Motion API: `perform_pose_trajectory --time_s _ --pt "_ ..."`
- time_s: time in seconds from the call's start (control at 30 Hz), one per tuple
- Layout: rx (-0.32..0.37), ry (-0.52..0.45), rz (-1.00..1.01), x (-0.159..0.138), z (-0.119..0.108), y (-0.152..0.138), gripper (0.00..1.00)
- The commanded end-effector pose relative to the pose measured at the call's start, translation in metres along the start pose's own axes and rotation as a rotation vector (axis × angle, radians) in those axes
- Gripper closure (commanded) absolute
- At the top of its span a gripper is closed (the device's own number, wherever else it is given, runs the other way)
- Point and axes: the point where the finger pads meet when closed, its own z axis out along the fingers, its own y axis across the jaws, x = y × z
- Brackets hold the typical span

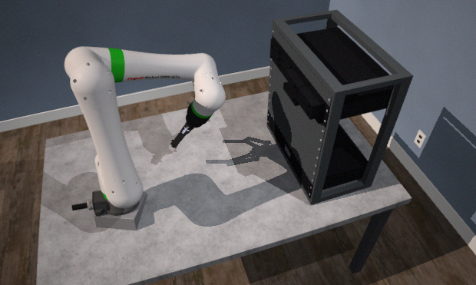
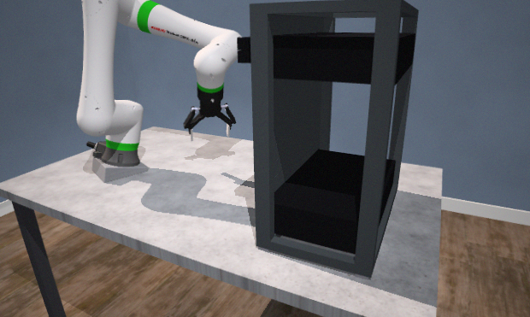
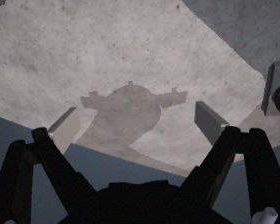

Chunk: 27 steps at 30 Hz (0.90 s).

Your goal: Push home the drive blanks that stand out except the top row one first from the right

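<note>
We see the gripper (image 2: 209, 130) hanging above the table (image 1: 238, 225), pointing down, its fingers spread wide apart with nothing between them. In the wrist view both fingers frame bare grey table top, and the gripper's own shadow lies on the surface between them.

The rack (image 1: 399, 79) stands well off to one side of the gripper, past a stretch of table, with its front face turned toward the gripper. The chassis (image 1: 303, 92) sits in the upper part of that front; from the top view we can make out dark blocks standing proud of the face, but the glossy black panel is too dark for us to count the blanks or sort them by row. In the exterior view, taken from behind the rack, one dark piece (image 2: 244, 49) juts out of the front near the top, higher than the gripper and beside the arm's (image 1: 161, 69) wrist.

The gripper touches neither rack nor chassis. A second black unit (image 2: 325, 199) fills the bottom of the rack. The arm's base (image 1: 135, 223) sits on the table on the far side of the gripper from the rack.
</note>
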Motion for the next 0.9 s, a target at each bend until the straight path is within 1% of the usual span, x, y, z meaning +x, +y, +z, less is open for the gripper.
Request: perform_pose_trajectory --time_s 0.0,0.23,0.3,0.53,0.8,0.87 --pt "0.166 0.005 0.02 0.008 -0.02 -0.017 0.0" --pt "0.383 0.037 0.044 0.023 -0.054 -0.037 0.0" --pt "0.383 0.037 0.044 0.023 -0.054 -0.037 0.0" --pt "0.62 0.106 0.067 0.044 -0.104 -0.055 0.0" --pt "0.848 0.21 0.088 0.066 -0.165 -0.063 0.0" --pt "0.848 0.21 0.088 0.066 -0.165 -0.063 0.0"
